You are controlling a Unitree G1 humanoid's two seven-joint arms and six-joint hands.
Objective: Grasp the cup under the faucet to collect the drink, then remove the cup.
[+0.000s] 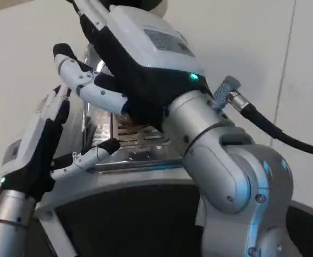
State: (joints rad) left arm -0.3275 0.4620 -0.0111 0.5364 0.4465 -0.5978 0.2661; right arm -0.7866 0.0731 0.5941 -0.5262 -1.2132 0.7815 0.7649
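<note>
no readable text; grey label on right hand (145,48) back too blurred to read.

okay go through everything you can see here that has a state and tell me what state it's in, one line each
Right white-and-black hand: raised near the camera, fingers spread, nothing visibly held.
Left white-and-black hand: raised at the machine's left side, fingers extended, nothing visibly held.
Shiny metal drink machine with slotted drip tray: mostly hidden behind the right hand; no flow visible.
Cup: cannot tell.

Both hands raised, fingers (100,95) outstretched.
</note>
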